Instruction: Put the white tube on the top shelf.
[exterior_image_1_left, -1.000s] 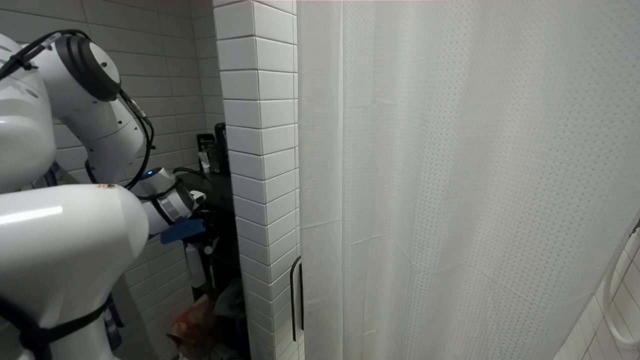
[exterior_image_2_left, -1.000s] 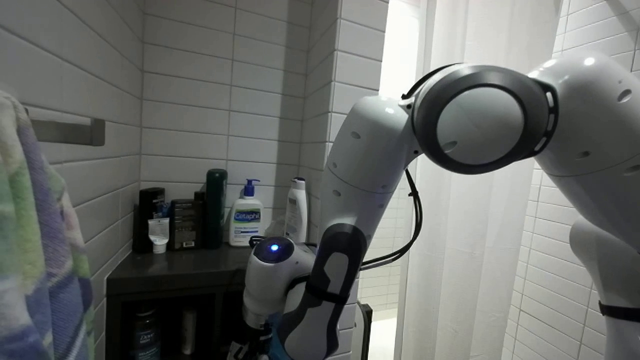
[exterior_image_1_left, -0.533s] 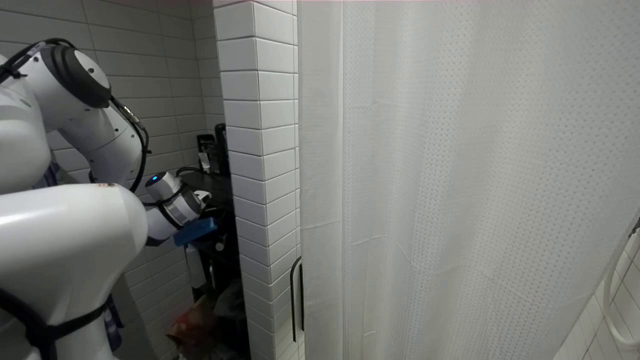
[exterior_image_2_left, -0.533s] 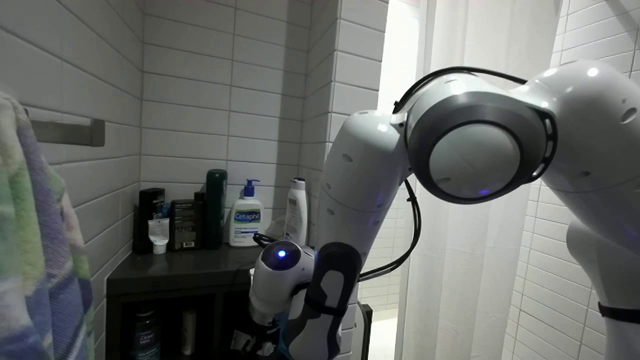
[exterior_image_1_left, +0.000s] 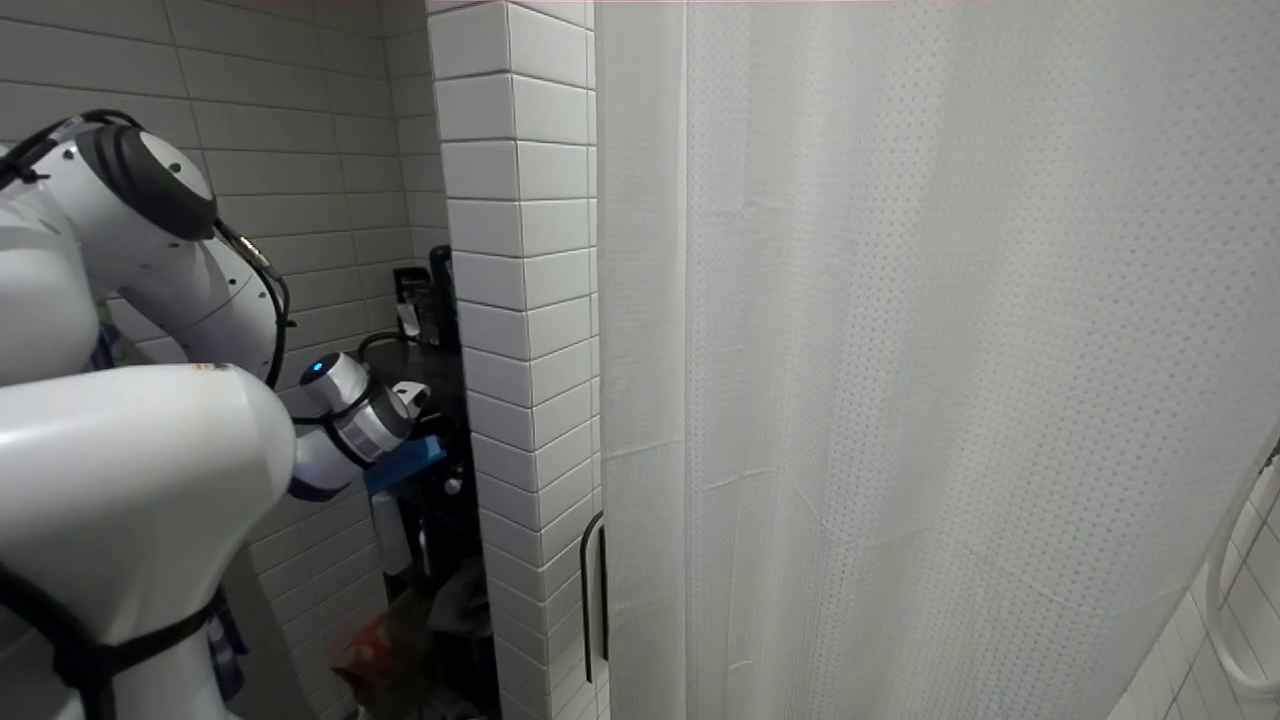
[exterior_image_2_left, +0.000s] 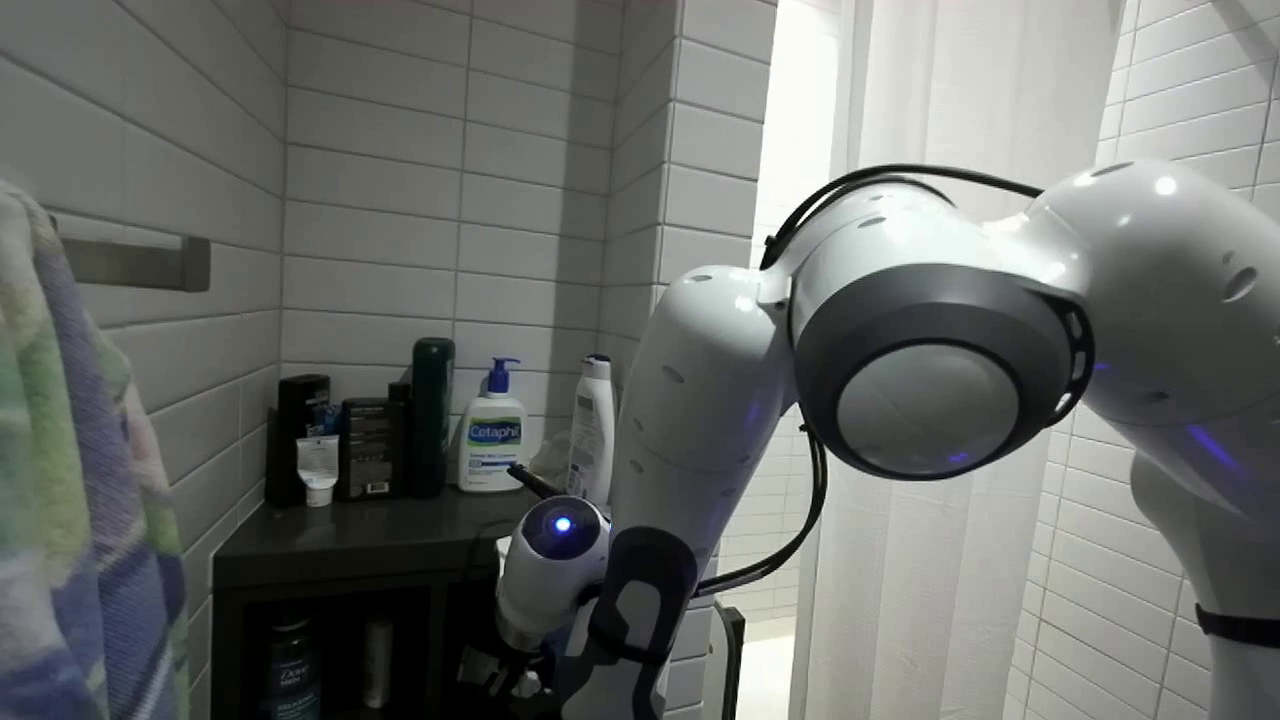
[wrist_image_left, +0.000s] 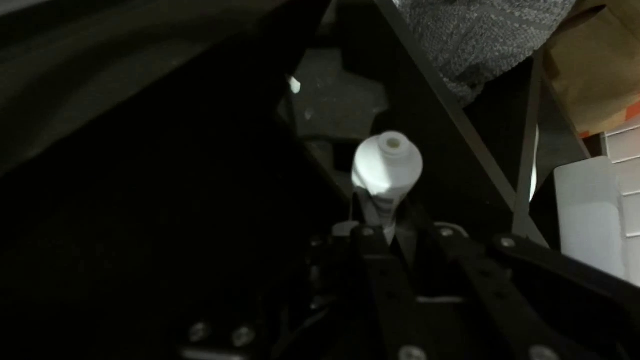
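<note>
Within the claw (wrist_image_left: 389, 220), in the wrist view, the white tube (wrist_image_left: 387, 167) is pinched; well beyond, a paper bag (wrist_image_left: 595, 70) hides its contents. In an exterior view, above the claw, the top shelf (exterior_image_2_left: 360, 532) carries bottles (exterior_image_2_left: 493, 440); near the claw, a cubby (exterior_image_2_left: 228, 650) holds a dark bottle (exterior_image_2_left: 292, 668) and a pale container (exterior_image_2_left: 377, 662).
</note>
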